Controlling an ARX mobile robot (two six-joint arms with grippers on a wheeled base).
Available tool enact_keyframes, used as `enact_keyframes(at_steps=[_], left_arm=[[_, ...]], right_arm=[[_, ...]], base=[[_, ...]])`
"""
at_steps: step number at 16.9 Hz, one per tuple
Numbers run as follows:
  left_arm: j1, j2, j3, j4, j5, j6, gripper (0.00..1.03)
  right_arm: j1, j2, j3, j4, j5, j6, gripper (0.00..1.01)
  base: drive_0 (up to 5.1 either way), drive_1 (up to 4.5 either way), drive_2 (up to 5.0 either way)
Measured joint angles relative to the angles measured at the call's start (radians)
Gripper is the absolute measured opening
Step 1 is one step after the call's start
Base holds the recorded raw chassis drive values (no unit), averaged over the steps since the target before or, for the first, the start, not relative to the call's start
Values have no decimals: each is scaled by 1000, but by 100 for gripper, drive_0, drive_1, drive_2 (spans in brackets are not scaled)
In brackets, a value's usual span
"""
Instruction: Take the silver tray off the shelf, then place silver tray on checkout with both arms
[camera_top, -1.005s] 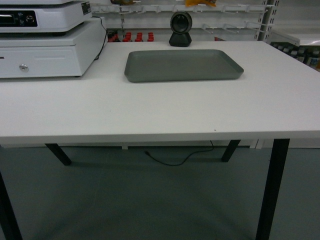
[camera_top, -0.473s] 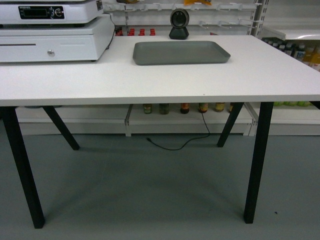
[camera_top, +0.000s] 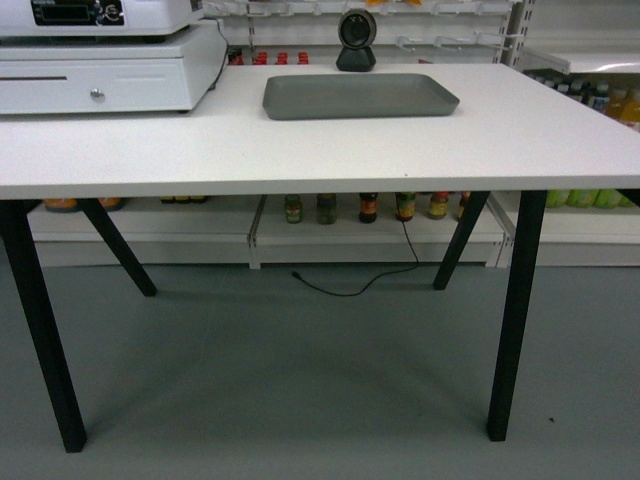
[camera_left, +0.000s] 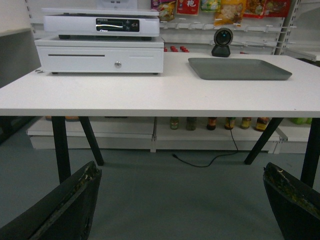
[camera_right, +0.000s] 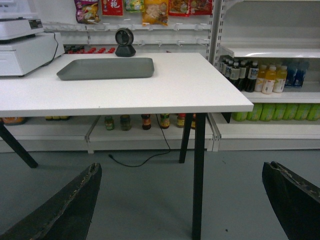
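The silver tray (camera_top: 360, 95) lies flat on the white checkout (camera_top: 300, 150), just in front of the round black scanner (camera_top: 357, 40). It also shows in the left wrist view as the tray (camera_left: 240, 69) and in the right wrist view as the tray (camera_right: 106, 68). My left gripper (camera_left: 180, 167) hangs open, high over the floor and well short of the checkout (camera_left: 150, 95). My right gripper (camera_right: 181, 167) is open too, in front of the checkout's (camera_right: 190, 85) right end. Nothing is held. Neither gripper shows in the head view. A white shelf (camera_right: 270, 51) stands to the right.
A white cash drawer and register (camera_top: 100, 70) sit on the checkout's left end. Black table legs (camera_top: 515, 310) stand ahead, one leg (camera_right: 199, 170) close before the right gripper. A black cable (camera_top: 350, 290) lies on the grey floor. Bottles (camera_right: 260, 75) fill the right shelving.
The head view has dropped and drawn back from the checkout, so more of the table's legs and the floor beneath now show. The tray lies in the same spot on the counter.
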Motion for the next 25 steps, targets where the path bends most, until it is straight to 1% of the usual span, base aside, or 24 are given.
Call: enact_keyframes(at_steps=[25], left_arm=[[0, 0, 0, -5, 0, 5, 98]], right_arm=[[0, 0, 0, -4, 0, -3, 98]], base=[[0, 0, 0]])
